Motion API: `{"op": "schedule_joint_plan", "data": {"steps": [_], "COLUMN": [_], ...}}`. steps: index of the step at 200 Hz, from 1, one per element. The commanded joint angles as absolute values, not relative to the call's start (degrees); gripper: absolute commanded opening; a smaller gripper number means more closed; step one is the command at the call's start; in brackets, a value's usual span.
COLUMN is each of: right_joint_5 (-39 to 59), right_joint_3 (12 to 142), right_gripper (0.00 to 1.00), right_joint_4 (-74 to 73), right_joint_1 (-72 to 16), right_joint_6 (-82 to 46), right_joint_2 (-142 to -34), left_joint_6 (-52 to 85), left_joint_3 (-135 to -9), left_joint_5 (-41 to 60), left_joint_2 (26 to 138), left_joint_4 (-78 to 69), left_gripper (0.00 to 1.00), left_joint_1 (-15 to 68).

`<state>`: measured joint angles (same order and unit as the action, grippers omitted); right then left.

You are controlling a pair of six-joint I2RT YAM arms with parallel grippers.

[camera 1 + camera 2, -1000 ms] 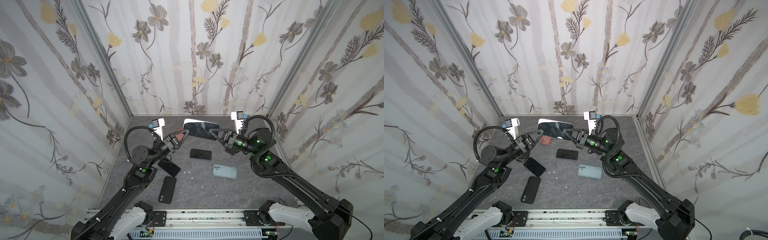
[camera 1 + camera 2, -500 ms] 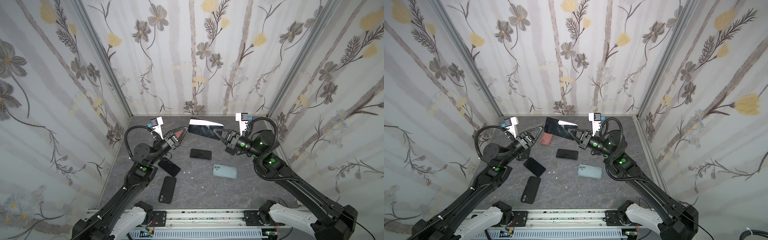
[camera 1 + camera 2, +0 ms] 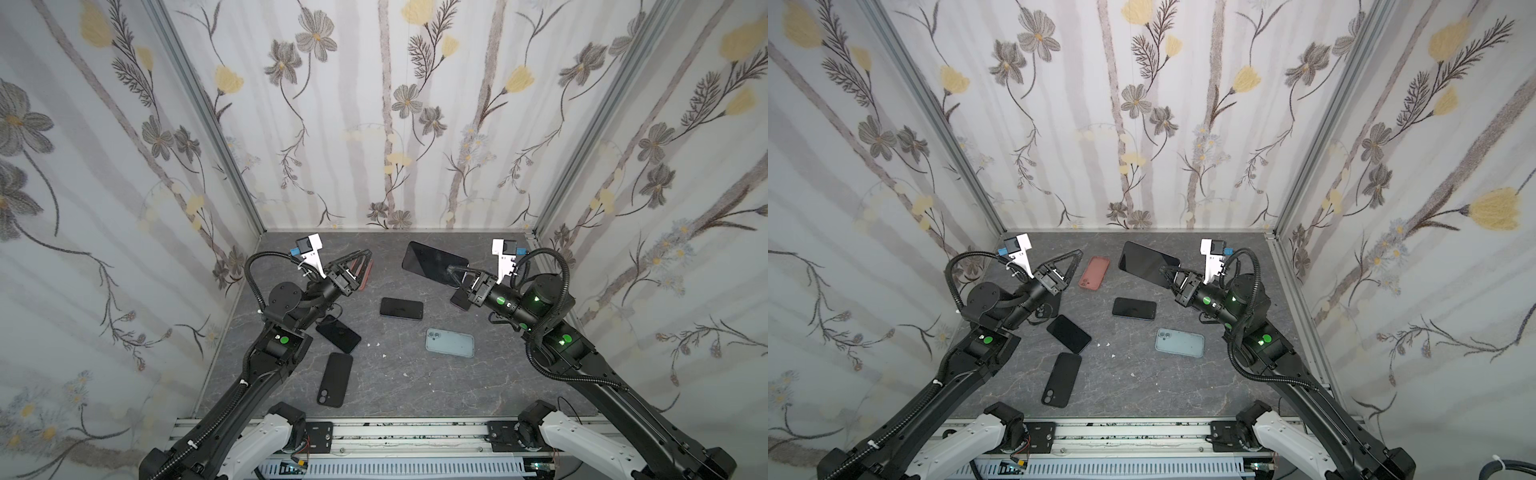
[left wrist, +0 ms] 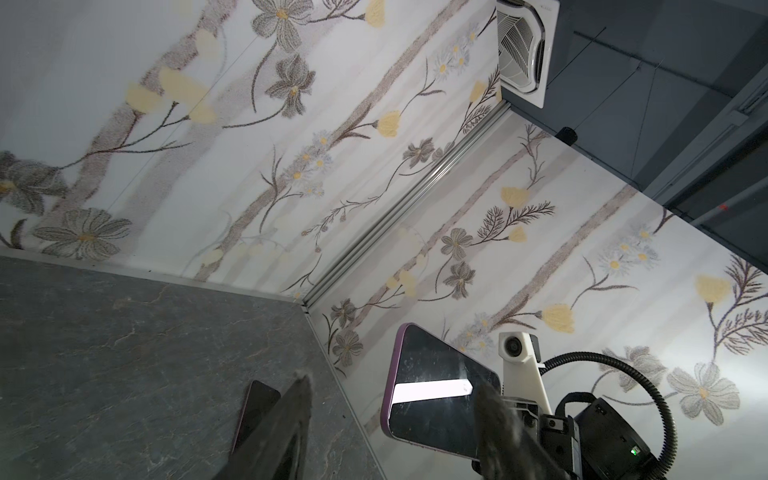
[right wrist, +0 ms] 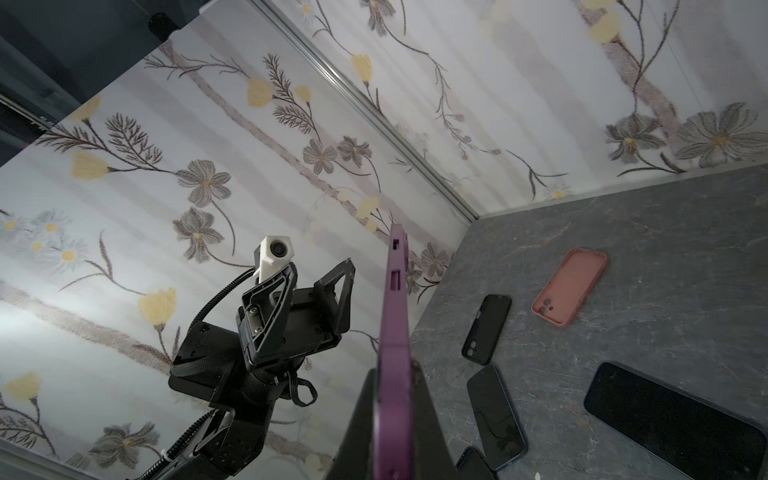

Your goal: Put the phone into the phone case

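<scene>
Grey stone-look table (image 3: 415, 386) is carrying everything, with floral walls closing three sides. I'm working both arms raised off it toward the back. My right gripper (image 3: 457, 277) is clamping the phone (image 3: 432, 262) by one end and holding it in the air, tilted, dark screen turned up to the top camera. A purple case (image 5: 395, 332) is wrapping its rim, and I'm seeing it edge-on from the right wrist. My left gripper (image 3: 1073, 262) is hanging with its fingers apart and nothing between them, pointing at the held phone but well apart from it. The pink case (image 3: 1094, 272) is lying open-side up on the table just beside that gripper in a top view. A blue-grey phone (image 3: 450, 343) is lying back-up right of centre, a black phone (image 3: 401, 308) mid-table, another dark phone (image 3: 338, 334) by the left arm, and a black case (image 3: 334, 384) nearer the front. White crumbs (image 3: 376, 345) are sitting between them.
</scene>
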<state>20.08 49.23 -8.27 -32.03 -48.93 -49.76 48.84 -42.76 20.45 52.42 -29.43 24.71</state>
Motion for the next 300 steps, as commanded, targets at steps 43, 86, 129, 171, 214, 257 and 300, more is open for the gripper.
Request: {"op": "schedule_joint_plan", "data": {"steps": [43,86,129,171,214,257,300], "right_joint_5": [12.95,10.49,8.32,7.29,8.72,10.67,12.95], "right_joint_3": [46.35,47.80,49.09,48.08,46.87,45.82,44.40], "right_gripper": [0.00,0.00,0.00,0.00,0.00,0.00,0.00], "right_joint_4": [4.60,19.69,30.42,35.15,36.63,37.40,37.48], "right_joint_1": [-28.89,-26.17,-24.12,-23.04,-21.45,-19.96,-18.50], "right_joint_6": [-48.41,-46.21,-43.50,-42.37,-40.74,-39.66,-39.04], "right_joint_2": [-42.27,-42.49,-45.12,-44.45,-44.54,-45.26,-46.05], "left_joint_6": [42.50,38.88,34.44,33.10,31.13,30.79,30.91], "left_joint_3": [-45.99,-49.20,-52.52,-53.41,-55.56,-56.68,-58.38], "left_joint_5": [19.16,18.83,17.38,17.41,17.92,18.94,20.19], "left_joint_2": [56.75,63.21,69.97,75.53,80.39,84.33,88.88], "left_joint_4": [-17.62,-10.19,-2.48,-0.08,3.83,5.47,7.88], "left_gripper": [0.60,0.60,0.60,0.60,0.60,0.62,0.62], "left_joint_1": [25.97,29.42,35.29,39.33,41.91,42.79,43.85]}}
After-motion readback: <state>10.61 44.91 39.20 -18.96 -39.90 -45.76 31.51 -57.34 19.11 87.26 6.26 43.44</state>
